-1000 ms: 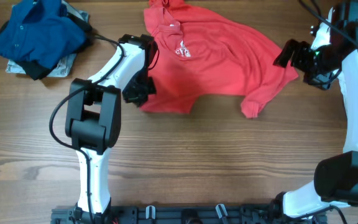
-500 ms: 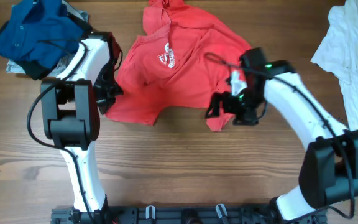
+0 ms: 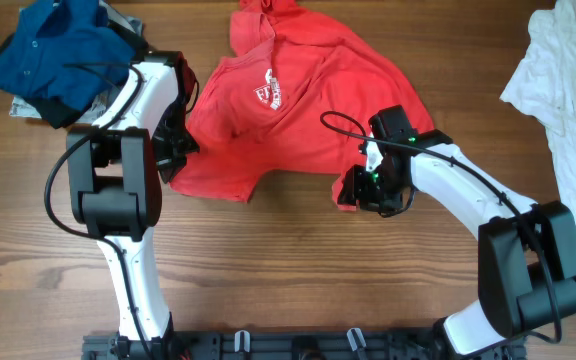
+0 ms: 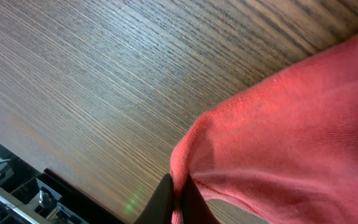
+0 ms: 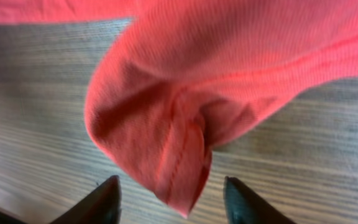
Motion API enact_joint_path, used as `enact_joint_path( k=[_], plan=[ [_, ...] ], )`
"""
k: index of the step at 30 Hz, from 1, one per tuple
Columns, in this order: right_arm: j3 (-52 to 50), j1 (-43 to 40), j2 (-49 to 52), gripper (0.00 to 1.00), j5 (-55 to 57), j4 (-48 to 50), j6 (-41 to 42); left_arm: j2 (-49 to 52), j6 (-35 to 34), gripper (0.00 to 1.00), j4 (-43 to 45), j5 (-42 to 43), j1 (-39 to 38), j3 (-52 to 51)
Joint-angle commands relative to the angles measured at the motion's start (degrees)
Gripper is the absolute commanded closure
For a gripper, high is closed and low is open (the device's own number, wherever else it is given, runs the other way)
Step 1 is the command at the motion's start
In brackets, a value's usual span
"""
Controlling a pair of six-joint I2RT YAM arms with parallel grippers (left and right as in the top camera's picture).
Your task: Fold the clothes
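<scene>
While left gripper (image 4: 178, 200) pinches the hem of red T-shirt (image 3: 303, 115), right gripper (image 5: 171, 190) stands open-jawed astride sleeve (image 5: 166, 106) edge; white lettering (image 3: 268, 92) illegible; bare table (image 3: 298, 270) frontward.

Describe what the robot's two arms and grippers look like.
Both the left arm and the right arm have glossy white tube-shaped links between bulky black joint housings, with thin black cables looping alongside. The right gripper is black with a small green light and tapered dark fingers; the left gripper shows narrow dark fingertips.

White arms (image 3: 468, 190) — black joints (image 3: 118, 195)
</scene>
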Motion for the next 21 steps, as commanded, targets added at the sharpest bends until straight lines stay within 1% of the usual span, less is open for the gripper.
enact_joint_path(
  k=[1,3,4,7,9,10,12,13,16,19,21],
  plan=[
    [-0.5,0.1,-0.3,0.7,0.4,1.2,0.8,0.6,-0.9,0.96,0.0,-0.8,-0.1,-0.2],
    [-0.5,0.1,-0.3,0.94,2.0,2.2,2.0,0.6,-0.9,0.96,0.0,-0.8,-0.1,-0.2],
    [-0.5,0.1,-0.3,0.96,2.8,2.3,2.7,0.6,-0.9,0.96,0.0,-0.8,-0.1,-0.2],
    [-0.5,-0.2,-0.4,0.96,5.6,1.9,3.3,0.6,-1.0,0.96,-0.1,-0.8,-0.1,-0.2],
    [0.0,-3.7,-1.4,0.96,5.9,0.0,4.0,0.6,-1.0,0.96,-1.0,-0.9,0.0,-0.2],
    [0.6,-6.6,-2.5,0.96,6.4,-2.1,4.8,0.6,-1.0,0.96,-1.7,-1.5,0.2,-0.2],
    [1.6,-12.9,-5.4,0.96,6.6,-5.6,2.9,0.6,-1.0,0.96,-2.9,-3.0,0.9,-0.2],
    [2.1,-18.5,-8.4,0.96,7.0,-8.2,0.6,0.6,-1.0,0.96,-3.5,-2.9,1.6,-0.2],
    [2.2,-29.9,-15.6,0.96,7.0,-11.2,-0.8,-0.3,-1.4,0.96,-5.3,-2.9,3.7,-0.2],
    [3.3,-37.0,-20.6,0.96,7.0,-12.7,-0.9,-3.0,-1.4,0.96,-8.5,-2.7,5.4,-0.2],
    [6.7,-40.7,-22.1,0.96,7.0,-13.8,-1.1,-6.9,-2.0,0.96,-9.3,-2.7,6.3,-0.2]
  ],
)
